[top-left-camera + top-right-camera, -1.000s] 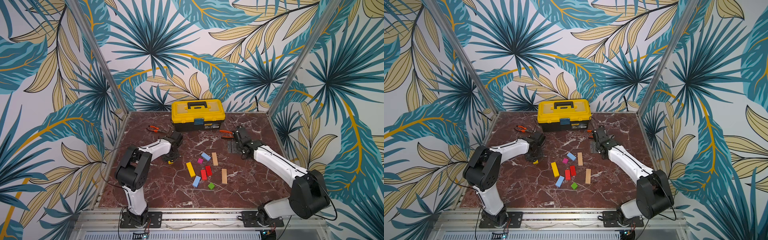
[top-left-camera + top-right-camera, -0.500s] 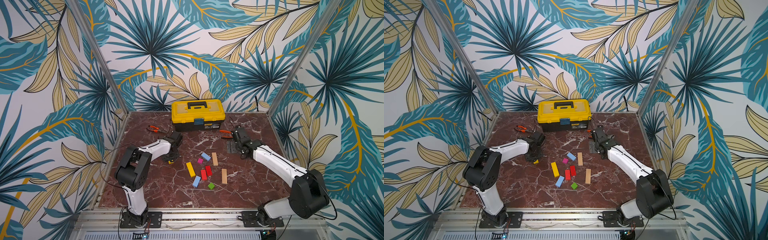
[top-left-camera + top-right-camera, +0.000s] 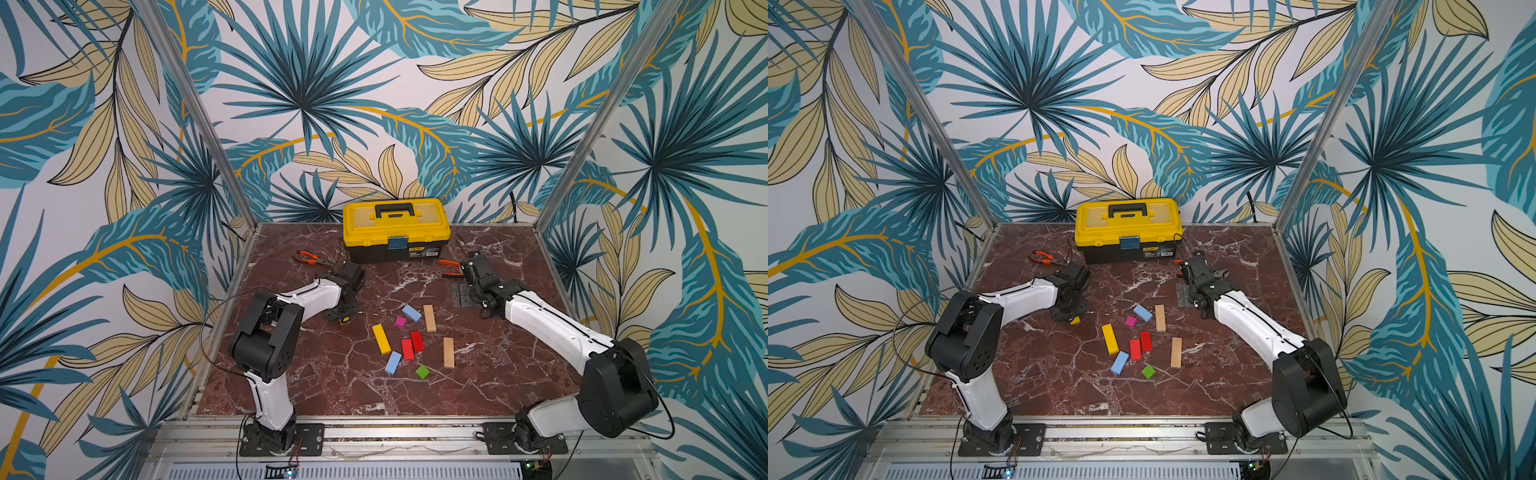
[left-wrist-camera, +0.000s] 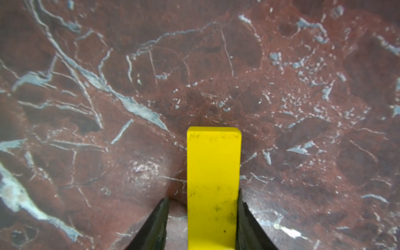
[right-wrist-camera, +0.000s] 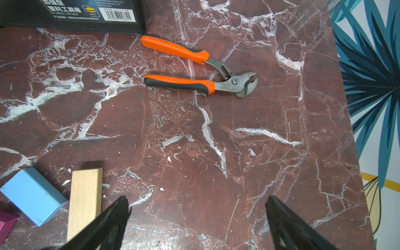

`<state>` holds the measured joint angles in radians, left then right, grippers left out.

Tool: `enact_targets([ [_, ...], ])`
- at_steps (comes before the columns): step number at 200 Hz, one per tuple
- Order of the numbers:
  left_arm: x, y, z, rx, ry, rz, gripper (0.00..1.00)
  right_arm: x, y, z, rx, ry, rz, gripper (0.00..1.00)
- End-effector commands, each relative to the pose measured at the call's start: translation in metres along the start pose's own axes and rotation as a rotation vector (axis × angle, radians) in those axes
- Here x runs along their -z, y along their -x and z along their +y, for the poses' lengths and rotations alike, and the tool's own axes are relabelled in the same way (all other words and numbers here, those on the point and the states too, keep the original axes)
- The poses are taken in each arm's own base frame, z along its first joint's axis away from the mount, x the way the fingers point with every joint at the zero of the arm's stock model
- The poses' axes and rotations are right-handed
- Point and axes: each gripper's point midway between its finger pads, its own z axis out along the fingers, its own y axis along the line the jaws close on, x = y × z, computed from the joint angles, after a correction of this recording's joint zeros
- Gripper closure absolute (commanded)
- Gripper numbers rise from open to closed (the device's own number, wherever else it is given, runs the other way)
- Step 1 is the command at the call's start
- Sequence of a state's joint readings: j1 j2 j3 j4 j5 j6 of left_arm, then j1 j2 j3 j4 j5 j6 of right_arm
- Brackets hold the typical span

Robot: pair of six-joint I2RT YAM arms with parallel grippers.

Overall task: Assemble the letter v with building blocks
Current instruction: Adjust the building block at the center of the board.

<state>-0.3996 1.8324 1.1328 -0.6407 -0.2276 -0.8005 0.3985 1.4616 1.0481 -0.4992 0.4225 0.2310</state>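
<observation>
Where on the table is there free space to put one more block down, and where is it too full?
Bare marble lies between the green cube and the table's front edge, and between the toolbox and the far light-blue block. Crowded: the middle, from the free yellow bar to the nearer tan bar.

Orange-handled pliers [image 5: 199, 69] and a second pair [image 3: 309, 258] lie near the yellow toolbox [image 3: 397, 230].

Matt yellow bar [image 4: 213, 186] (scuffed paint), marble-look table [image 4: 303, 65]
</observation>
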Motion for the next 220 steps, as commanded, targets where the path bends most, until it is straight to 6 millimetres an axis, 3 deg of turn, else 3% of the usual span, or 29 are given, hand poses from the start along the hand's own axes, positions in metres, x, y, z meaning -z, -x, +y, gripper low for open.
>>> enact_targets([
  [1,-0.009,-0.017,0.009,-0.013,0.018,0.056,0.43,0.002,0.0,0.002,0.021,-0.007,0.0,0.01],
  [59,0.006,-0.01,0.005,-0.027,-0.015,0.019,0.27,0.005,0.001,0.004,0.029,-0.006,-0.008,0.01],
  [129,0.04,0.008,-0.013,-0.077,-0.095,-0.066,0.13,0.012,0.002,0.012,0.055,0.0,-0.026,0.01],
  [220,0.059,0.023,-0.016,-0.09,-0.119,-0.127,0.09,0.015,-0.01,0.051,0.118,0.077,-0.004,0.01],
])
